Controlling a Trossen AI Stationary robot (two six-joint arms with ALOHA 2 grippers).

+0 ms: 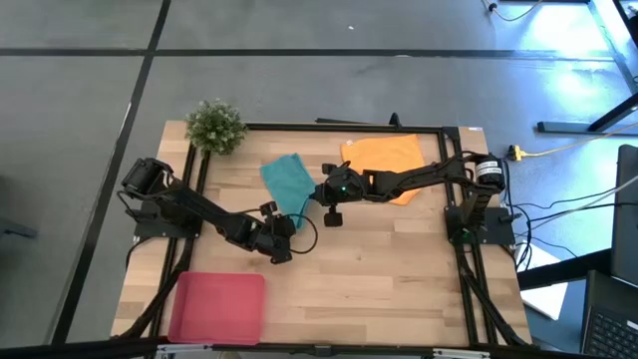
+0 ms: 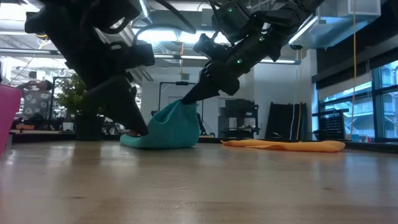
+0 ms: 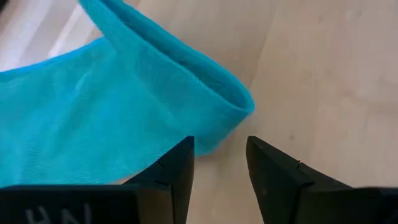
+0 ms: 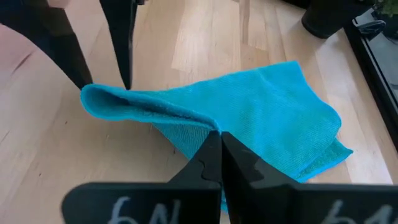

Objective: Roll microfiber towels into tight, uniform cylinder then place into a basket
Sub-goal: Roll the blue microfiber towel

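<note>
The teal towel [image 1: 287, 182] lies mid-table with one edge drawn up into a folded ridge [image 4: 143, 109]; its far part rests flat on the wood. My right gripper [image 4: 217, 134] is shut on that ridge. My left gripper [image 3: 221, 155] is open. Its two fingers stand at the ridge's free end [image 3: 239, 106], on the towel's near side. The orange towel [image 1: 384, 158] lies spread flat at the far right. The red-pink basket [image 1: 217, 307] stands at the near left. My right gripper pinches the raised fold of the teal towel [image 4: 208, 124] between its two shut fingers. It comes slanting down from the table's right. The pinched part is lifted [image 2: 180, 106], and the towel's lower part [image 2: 161, 140] stays on the table. My left gripper: one fingertip [image 3: 183, 149] stands against the towel's edge, but I cannot tell whether it touches.
A small potted plant [image 1: 215, 126] stands at the far left corner. A black frame [image 1: 454, 199] runs along the table's edges. Bare wood [image 1: 389, 269] lies near the front right.
</note>
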